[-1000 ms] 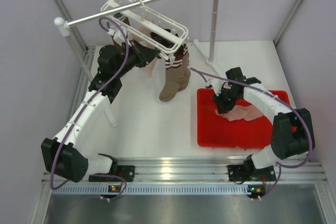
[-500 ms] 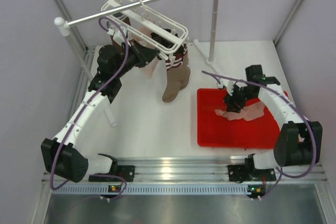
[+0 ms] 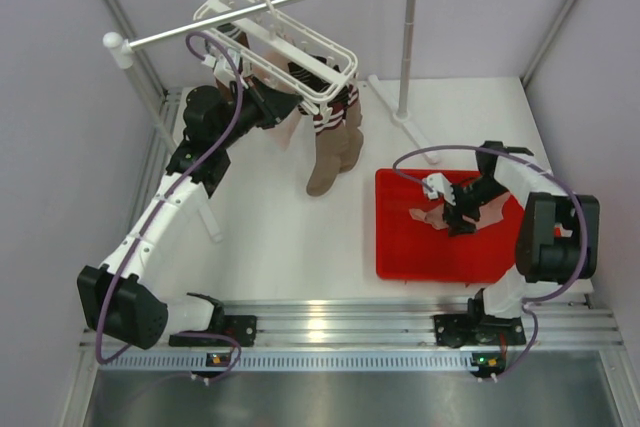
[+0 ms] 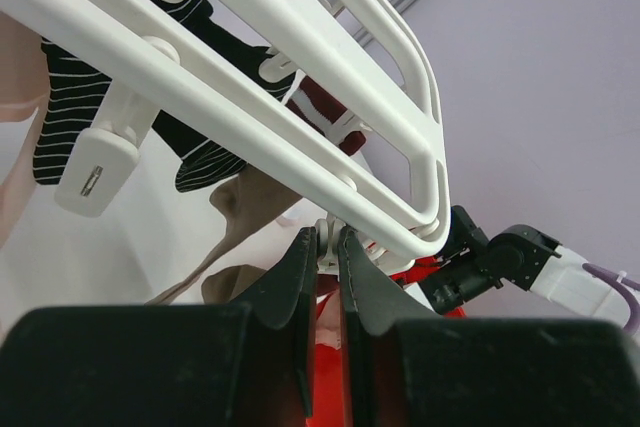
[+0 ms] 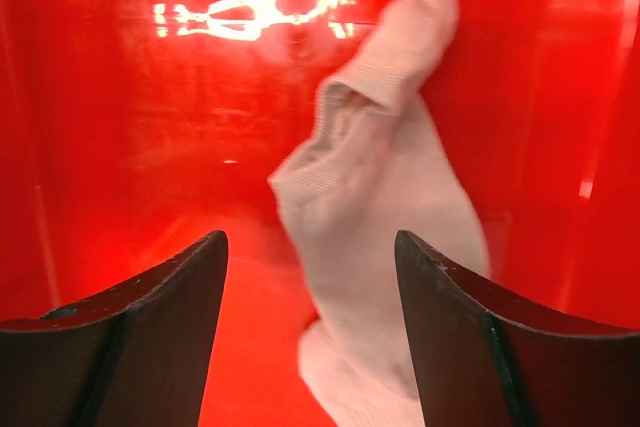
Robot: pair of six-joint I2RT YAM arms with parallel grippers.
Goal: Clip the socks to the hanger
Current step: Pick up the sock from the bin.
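Red tray (image 3: 400,247) lies beneath your right gripper (image 5: 308,247), jaws wide astride the pink sock (image 5: 390,227), so close on it next; your left gripper (image 4: 328,239) pinches a clip (image 4: 326,221) on the hanger (image 4: 300,97).

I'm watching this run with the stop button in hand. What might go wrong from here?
The right gripper hangs open over the crumpled pink sock in the red tray; closing may catch only a fold or scrape the tray. The left gripper pinches a clip on the hanger; any tug might swing the hanger and the brown socks hanging there.
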